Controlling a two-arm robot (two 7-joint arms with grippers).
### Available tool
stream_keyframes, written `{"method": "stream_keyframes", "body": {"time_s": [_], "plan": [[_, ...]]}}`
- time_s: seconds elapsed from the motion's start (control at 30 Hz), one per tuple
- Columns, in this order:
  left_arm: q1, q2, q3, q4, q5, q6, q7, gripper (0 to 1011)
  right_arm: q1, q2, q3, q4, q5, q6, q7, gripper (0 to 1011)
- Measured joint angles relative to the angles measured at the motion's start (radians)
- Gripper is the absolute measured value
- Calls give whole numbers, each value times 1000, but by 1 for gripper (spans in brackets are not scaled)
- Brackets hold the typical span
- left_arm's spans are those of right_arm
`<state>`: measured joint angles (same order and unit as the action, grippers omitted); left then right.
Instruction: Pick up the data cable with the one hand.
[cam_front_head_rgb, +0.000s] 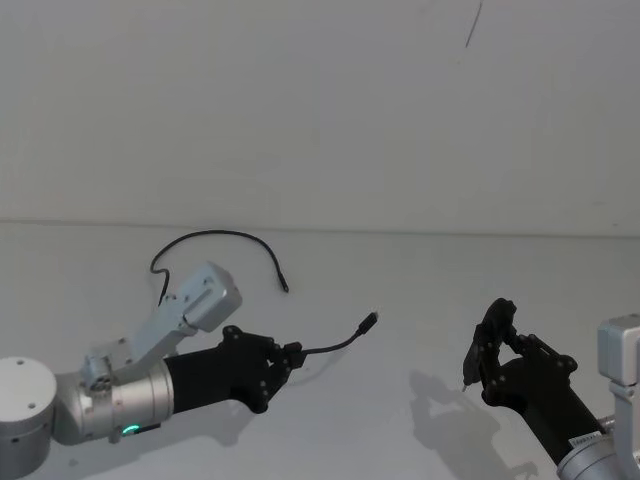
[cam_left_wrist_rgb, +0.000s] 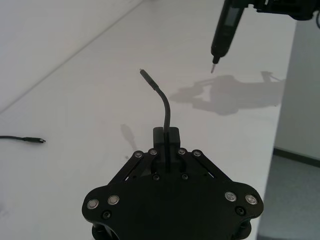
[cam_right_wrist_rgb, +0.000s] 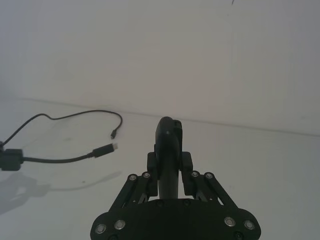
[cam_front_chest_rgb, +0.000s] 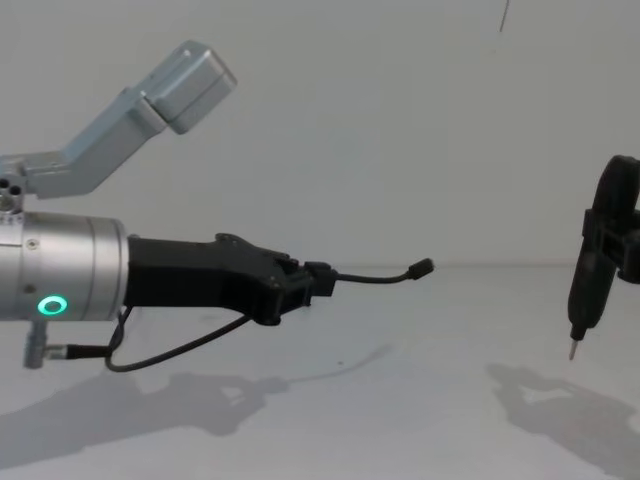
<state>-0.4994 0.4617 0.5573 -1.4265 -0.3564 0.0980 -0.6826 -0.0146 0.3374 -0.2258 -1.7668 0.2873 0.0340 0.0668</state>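
Head view: your left claw (cam_front_head_rgb: 293, 355) is clamped on the data cable (cam_front_head_rgb: 230, 233) close to one plug, which juts out just past the left claw. The rest of the cord arcs away behind the left claw, with its far plug lying on the table (cam_front_head_rgb: 420, 280). Your right claw (cam_front_head_rgb: 490, 345) hangs well apart from the left claw, closed around a black pen-shaped tool (cam_front_head_rgb: 472, 368).

Left wrist view: the cable (cam_left_wrist_rgb: 165, 112) curves up out of the pinched fingers, and its near plug is free in the air.

Right wrist view: the near plug (cam_right_wrist_rgb: 104, 149) pokes out beside the left claw (cam_right_wrist_rgb: 10, 160).

Chest view: the left claw (cam_front_chest_rgb: 320, 280) holds the cable (cam_front_chest_rgb: 370, 280) level above the table.

The grasp looks made and the lift is the step in hand. Next, raise the left claw until the trailing end clears the table, without loosening the pinch.
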Motion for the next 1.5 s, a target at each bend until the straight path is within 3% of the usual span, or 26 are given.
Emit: {"method": "stream_keyframes", "body": {"time_s": [0.43,1.0,1.5], "plan": [[40,40,0,-64,-21,9,-2,42,0,0,0,0,0,0,0,269],[50,37,18,-75,-34,2,4,42,0,-2,1,0,0,0,0,269],[52,36,23,-77,-37,0,7,42,19,-38,3,-37,29,19,12,269]]}}
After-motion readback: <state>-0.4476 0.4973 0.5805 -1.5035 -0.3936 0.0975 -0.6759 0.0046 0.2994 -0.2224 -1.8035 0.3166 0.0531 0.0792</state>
